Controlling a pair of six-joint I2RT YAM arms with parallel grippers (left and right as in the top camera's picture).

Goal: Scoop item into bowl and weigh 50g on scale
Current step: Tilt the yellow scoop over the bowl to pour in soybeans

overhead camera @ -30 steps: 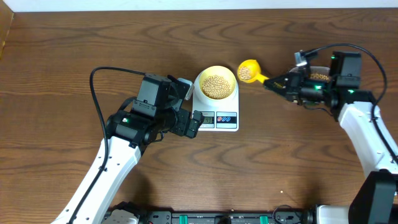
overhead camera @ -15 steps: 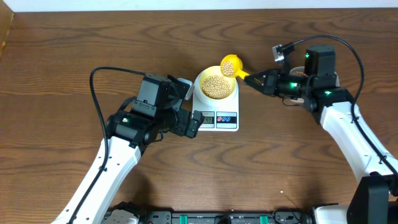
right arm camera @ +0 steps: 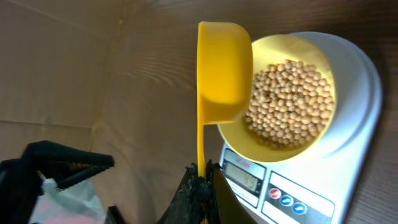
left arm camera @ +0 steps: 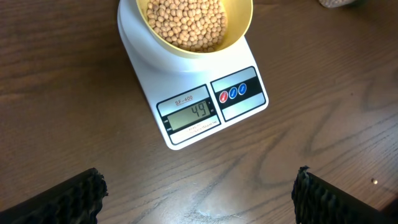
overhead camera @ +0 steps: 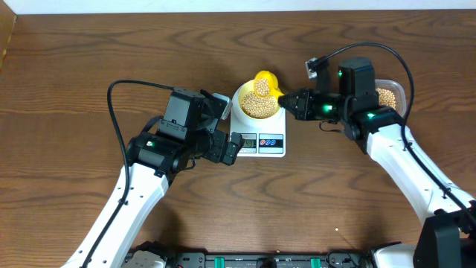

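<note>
Clamping the thin handle of a yellow scoop (overhead camera: 265, 80) (right arm camera: 224, 68), the right gripper (overhead camera: 288, 102) (right arm camera: 200, 175) has its fingers closed tight on the handle's end. The scoop's cup is tilted, and the right wrist view shows only its smooth outer wall. The overhead view shows beans still inside it.

Directly under the cup's edge is the rim of the pale yellow bowl (overhead camera: 237, 100) (left arm camera: 240, 30) (right arm camera: 320, 137). The cup overlaps that rim on the side away from the scale's buttons. Tan beans (overhead camera: 258, 106) (left arm camera: 186, 22) (right arm camera: 286, 102) fill the bowl to well below its lip.

Beneath the bowl is the white scale (overhead camera: 260, 145) (left arm camera: 140, 53) (right arm camera: 367, 81). Its grey display (left arm camera: 194, 113) reads 49, and three coloured buttons (left arm camera: 233, 93) sit beside the display.

Out past the handle end and behind the right arm, a clear tub (overhead camera: 392, 95) holds more beans. On the scale's opposite side from the scoop's handle, the left gripper (overhead camera: 232, 147) (left arm camera: 199, 180) hangs above the wood with its fingers (left arm camera: 62, 202) spread wide, gripping nothing.

Everything rests on a dark brown wood-grain table (overhead camera: 74, 67) (left arm camera: 323, 124). A pale strip of wall (overhead camera: 223, 6) runs along its far edge.
</note>
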